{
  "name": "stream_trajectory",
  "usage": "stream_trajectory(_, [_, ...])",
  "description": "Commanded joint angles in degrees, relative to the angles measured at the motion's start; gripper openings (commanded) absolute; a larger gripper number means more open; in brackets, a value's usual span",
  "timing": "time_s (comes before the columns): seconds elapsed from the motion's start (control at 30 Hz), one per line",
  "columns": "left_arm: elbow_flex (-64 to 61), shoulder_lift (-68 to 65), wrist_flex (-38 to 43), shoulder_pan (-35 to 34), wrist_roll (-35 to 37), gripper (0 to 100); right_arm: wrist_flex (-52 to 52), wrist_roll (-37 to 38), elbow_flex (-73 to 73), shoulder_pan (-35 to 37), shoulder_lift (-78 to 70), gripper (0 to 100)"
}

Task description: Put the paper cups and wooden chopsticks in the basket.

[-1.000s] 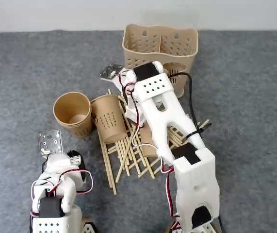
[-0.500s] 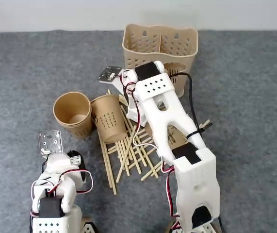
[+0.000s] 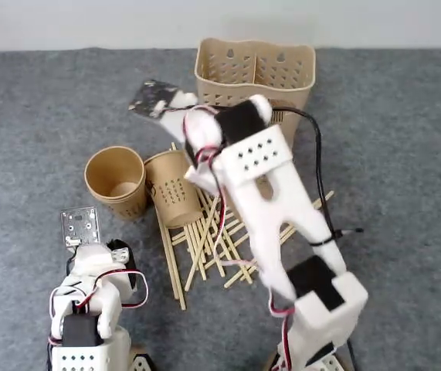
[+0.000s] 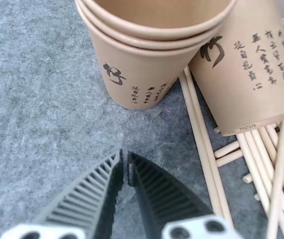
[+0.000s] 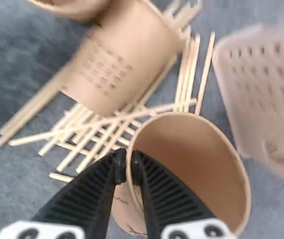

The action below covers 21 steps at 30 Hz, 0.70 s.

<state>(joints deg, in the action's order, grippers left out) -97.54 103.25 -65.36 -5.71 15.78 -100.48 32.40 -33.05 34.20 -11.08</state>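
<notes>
Right wrist view: right hand (image 5: 127, 158) is clamped on the rim of a paper cup (image 5: 191, 169), one finger inside the wall and one outside. The cup mouth faces the camera and the cup is empty. The basket (image 5: 261, 94) is just beside it, and the cup is not in it.

Under the cup, the chopsticks (image 5: 107, 129) lie loose in a scattered pile on the grey counter (image 3: 398, 193). A tipped cup (image 5: 122, 64) lies on its side across them.

High view: the right arm (image 3: 266, 193) stretches over the pile toward the basket and hides the held cup. No cups or chopsticks can be seen in either basket compartment.

Left wrist view: left hand (image 4: 124, 164) is low over the counter, fingers together with nothing between them. The cup stack (image 4: 146, 55), three nested, stands upright just ahead of it. The tipped cup touches the stack on the chopstick side.
</notes>
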Motion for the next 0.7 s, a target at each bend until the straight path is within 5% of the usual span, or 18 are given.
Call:
stream_trajectory(0.0, [1.1, 0.79, -0.18, -0.18, -0.18, 1, -1.89, -2.99, -3.08, 6.02, 6.64, 0.9])
stream_trajectory(0.67, [1.1, 0.79, -0.18, -0.18, -0.18, 1, 30.46, -6.95, -2.73, 16.4, 7.87, 0.9])
